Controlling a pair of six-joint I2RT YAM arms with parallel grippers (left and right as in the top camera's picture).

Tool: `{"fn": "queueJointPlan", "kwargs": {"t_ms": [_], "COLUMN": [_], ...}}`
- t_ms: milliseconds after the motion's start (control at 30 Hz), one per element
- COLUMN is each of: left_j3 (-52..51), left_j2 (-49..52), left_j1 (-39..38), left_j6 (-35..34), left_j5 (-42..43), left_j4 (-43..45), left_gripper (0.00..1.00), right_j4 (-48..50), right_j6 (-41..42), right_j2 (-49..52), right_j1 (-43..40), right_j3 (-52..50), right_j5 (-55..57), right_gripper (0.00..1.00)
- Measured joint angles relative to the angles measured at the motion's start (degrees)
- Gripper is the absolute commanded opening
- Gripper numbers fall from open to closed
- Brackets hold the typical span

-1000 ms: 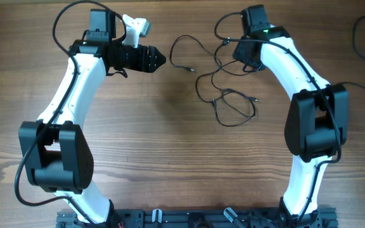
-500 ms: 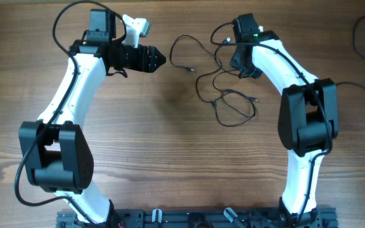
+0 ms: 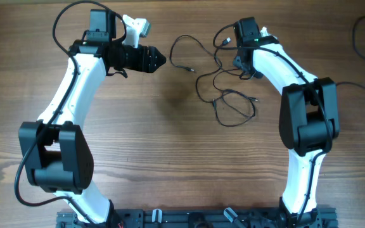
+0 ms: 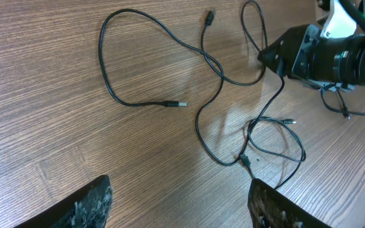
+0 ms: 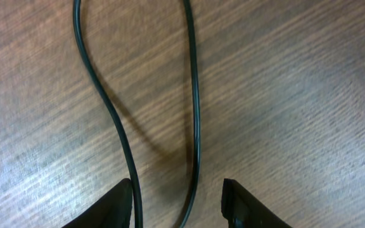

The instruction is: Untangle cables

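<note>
Cables point(image 3: 224, 95), thin black looping wires, sprawl across the brown wooden table point(image 3: 170, 145). The right hand point(image 5: 179, 206), spread, has one loop's strands between its fingers. The left hand point(image 4: 179, 202), also spread, hangs well apart from them.

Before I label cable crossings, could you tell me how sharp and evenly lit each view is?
Overhead: even light, no glare, the cables thin but crisp. Left wrist: cables sharp, faint soft shadows, a pale sheen on the wood; its fingertips blurred. Right wrist: very close, grain slightly soft, diffuse shadow beside the cables.
</note>
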Motion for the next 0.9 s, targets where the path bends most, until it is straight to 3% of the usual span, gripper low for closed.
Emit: {"fn": "queueJointPlan", "kwargs": {"t_ms": [433,700,900], "left_j3": [0.0,0.0,0.0], "left_j2": [-4.8,-5.5,-5.5], "left_j1": [0.0,0.0,0.0], "left_j6": [0.0,0.0,0.0], "left_j5": [0.4,0.5,0.4], "left_j4": [-0.4,-0.4,-0.3], "left_gripper": [0.71,0.71,0.71], "right_j4": [4.8,10.1,8.7], "right_j6": [-1.2,-2.2,-5.7], "right_j2": [0.5,0.7,0.7], "right_j1": [-4.5,-4.5,-4.5], "right_j3": [0.0,0.0,0.0], "right_j5": [-0.4,-6.8,-11.3], "right_gripper": [0.49,0.54,0.57]}}
